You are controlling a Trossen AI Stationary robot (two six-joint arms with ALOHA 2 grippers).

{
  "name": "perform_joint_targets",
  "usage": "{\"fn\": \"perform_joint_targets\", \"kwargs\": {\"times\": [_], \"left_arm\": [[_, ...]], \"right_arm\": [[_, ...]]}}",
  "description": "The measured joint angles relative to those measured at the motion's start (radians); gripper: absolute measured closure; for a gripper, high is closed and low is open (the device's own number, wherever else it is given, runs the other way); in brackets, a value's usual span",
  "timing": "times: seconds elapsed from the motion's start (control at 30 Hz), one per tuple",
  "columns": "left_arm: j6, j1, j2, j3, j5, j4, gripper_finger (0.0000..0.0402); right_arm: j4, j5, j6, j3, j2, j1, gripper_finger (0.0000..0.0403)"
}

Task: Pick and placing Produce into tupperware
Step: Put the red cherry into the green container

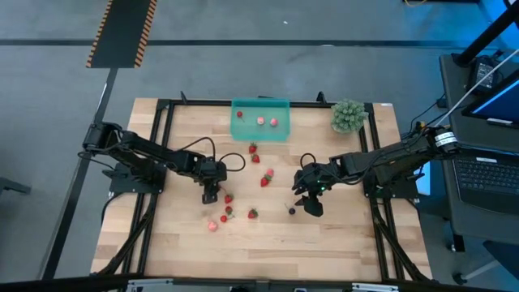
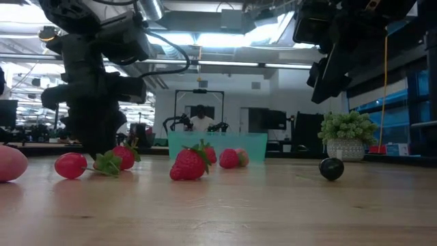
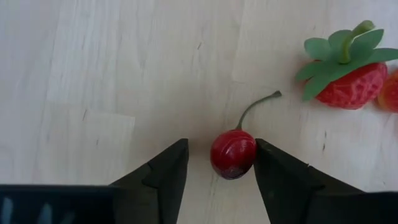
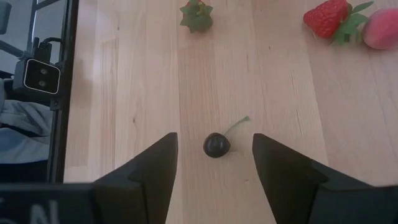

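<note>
Produce is lying scattered across the pale wooden slatted table (image 1: 340, 243), and one piece, a small glossy red cherry with a thin green stem (image 3: 233, 153), is sitting between the spread fingers of the left gripper (image 3: 221, 168). In the left wrist view the cherry is lying close against one dark finger (image 3: 283, 180) and clear of the other; the jaws are standing open around it, not pressing on it. Just beyond it a red strawberry with a green leafy cap (image 3: 348, 74) is resting on the wood. In the high view the left gripper (image 1: 210, 195) is hanging low over the table's left-centre, with several red pieces just beside it and a pale pink round piece (image 1: 212, 226) nearer the front edge.

The right gripper (image 4: 214, 168) is hovering with its fingers wide apart above a small dark round cherry with a short green stem (image 4: 216, 145), which is lying on the table between them and touching neither. In the high view this gripper (image 1: 308, 199) is standing right of centre, the dark cherry (image 1: 292, 211) just beside it.

Farther out, the shallow rectangular translucent teal-green plastic tupperware (image 1: 243, 130) is sitting at the back middle of the table, holding three small pieces. More red strawberries are lying between it and the grippers. A green bushy leafy clump in a small pot (image 1: 348, 116) is standing at the back right.
</note>
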Motion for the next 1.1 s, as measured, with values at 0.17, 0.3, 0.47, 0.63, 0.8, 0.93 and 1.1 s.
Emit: {"fn": "perform_joint_targets", "kwargs": {"times": [0.17, 0.3, 0.47, 0.63, 0.8, 0.93, 1.1], "left_arm": [[0.005, 0.000, 0.000, 0.000, -0.011, 0.001, 0.0232], [0.036, -0.003, 0.000, -0.001, -0.018, 0.000, 0.0252], [0.066, -0.004, 0.000, -0.002, -0.023, 0.000, 0.0301], [0.081, -0.004, -0.004, -0.003, -0.019, 0.006, 0.0356], [0.081, -0.005, -0.019, -0.005, -0.011, 0.014, 0.0372], [0.082, -0.005, -0.079, -0.005, -0.003, 0.021, 0.0363], [0.107, -0.005, -0.221, -0.005, 0.036, 0.052, 0.0366]], "right_arm": [[0.000, 0.000, 0.000, 0.000, 0.000, 0.000, 0.0192], [0.000, 0.000, 0.000, 0.000, 0.000, 0.000, 0.0192], [0.000, 0.000, 0.000, 0.000, 0.000, 0.000, 0.0192], [0.000, 0.000, 0.000, 0.000, 0.000, 0.000, 0.0192], [-0.001, 0.000, 0.000, 0.000, 0.000, 0.000, 0.0192], [-0.001, 0.000, 0.000, 0.000, 0.000, 0.000, 0.0192], [-0.002, 0.000, 0.000, 0.000, 0.000, 0.000, 0.0192]]}}
